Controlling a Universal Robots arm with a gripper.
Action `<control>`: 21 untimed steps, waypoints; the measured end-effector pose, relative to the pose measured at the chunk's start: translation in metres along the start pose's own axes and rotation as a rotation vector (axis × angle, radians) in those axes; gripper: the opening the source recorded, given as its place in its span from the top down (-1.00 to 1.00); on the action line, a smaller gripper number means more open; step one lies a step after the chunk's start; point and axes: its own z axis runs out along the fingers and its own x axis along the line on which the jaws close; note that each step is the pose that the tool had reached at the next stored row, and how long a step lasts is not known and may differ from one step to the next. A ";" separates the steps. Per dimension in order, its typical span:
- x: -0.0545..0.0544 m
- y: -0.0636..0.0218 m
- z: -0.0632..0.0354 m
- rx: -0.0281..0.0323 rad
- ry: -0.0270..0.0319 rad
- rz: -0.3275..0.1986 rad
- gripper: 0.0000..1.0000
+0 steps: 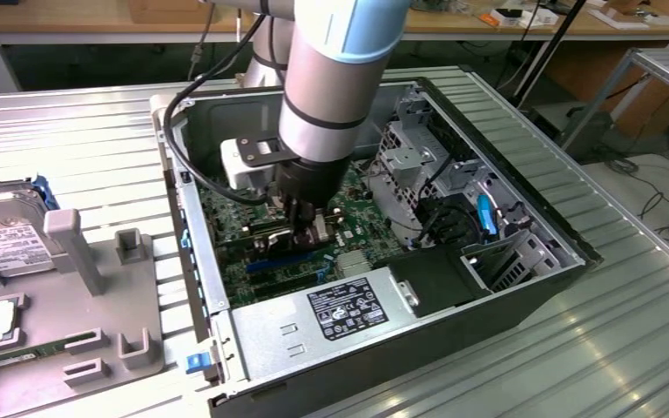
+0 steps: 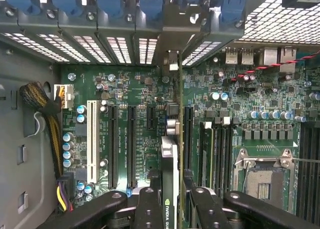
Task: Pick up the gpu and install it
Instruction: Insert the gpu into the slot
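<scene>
The gripper (image 2: 170, 201) is closed partway on the gpu (image 2: 170, 156), its black fingers (image 2: 148, 209) pressing the two faces so the card stands edge-on between them. The card runs straight out from the fingertips over the motherboard (image 2: 145, 154), between long black expansion slots (image 2: 131, 144) on either side. Whether its lower edge has met a slot is hidden by the card itself. At the far end, its metal end sits against the slotted rear wall (image 2: 125, 49) of the case (image 1: 543, 218). Seating probably calls for keeping the card square to the board and the bracket lined with its opening, and for pressing evenly rather than rocking.
</scene>
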 end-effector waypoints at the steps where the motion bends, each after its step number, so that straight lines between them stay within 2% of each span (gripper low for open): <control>1: 0.000 0.0009 0.0001 0.0001 -0.0002 0.000 0.47; 11: 0.000 0.0047 0.0000 0.0014 -0.0003 0.018 0.47; 15: 0.000 0.0052 0.0001 0.0041 -0.0013 0.056 0.47; 21: 0.000 0.0054 0.0012 0.0061 -0.0007 0.056 0.47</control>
